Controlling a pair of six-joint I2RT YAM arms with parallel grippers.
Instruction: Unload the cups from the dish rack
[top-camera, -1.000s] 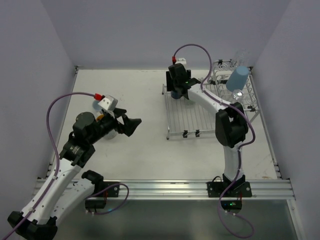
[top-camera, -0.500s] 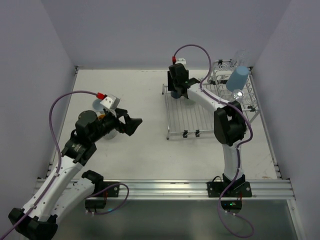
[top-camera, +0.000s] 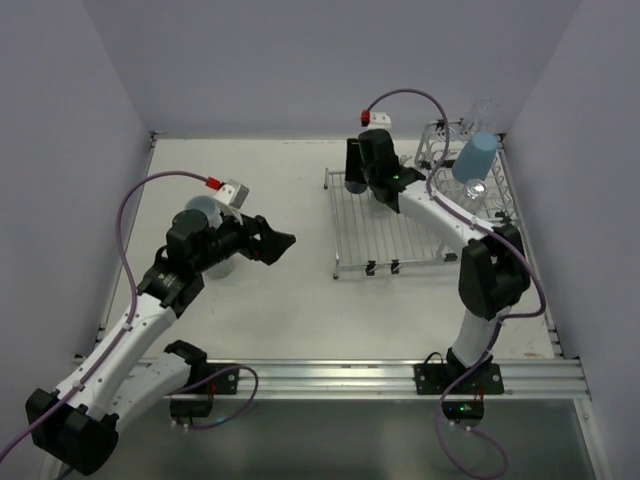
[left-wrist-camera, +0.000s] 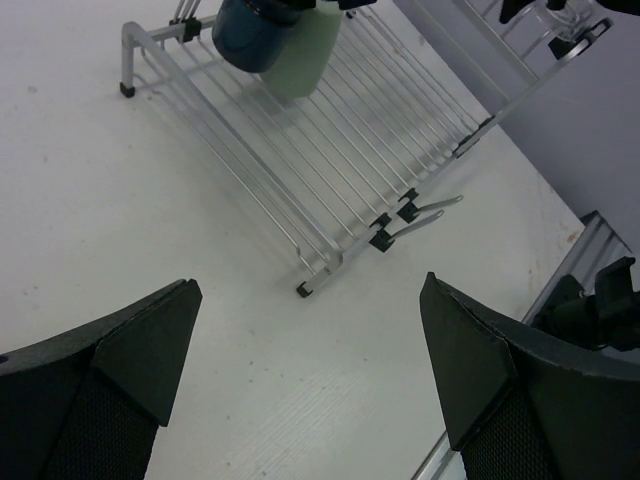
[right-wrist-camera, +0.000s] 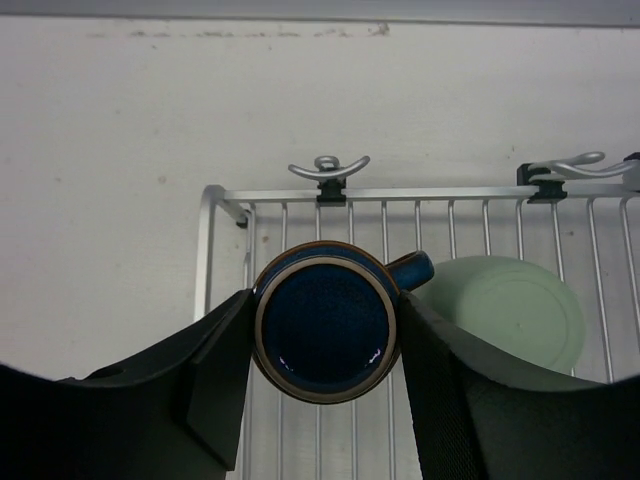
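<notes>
1. Mug (right-wrist-camera: 325, 335) at far-left corner of rack (right-wrist-camera: 280, 194), green tumbler (right-wrist-camera: 510, 310) just beside it.
2. Right gripper (right-wrist-camera: 325, 300) clamped on mug; grasp step, likely.
3. Next: lift straight, clear wires, set on table (top-camera: 270, 180).
4. Left gripper (left-wrist-camera: 307, 290) wide, empty.

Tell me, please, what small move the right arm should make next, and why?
Probably lift the dark blue mug straight up. The right gripper is shut on it, it is upside down at the dish rack's corner, and the pale green tumbler sits close beside its handle, so a sideways pull might knock that.
</notes>
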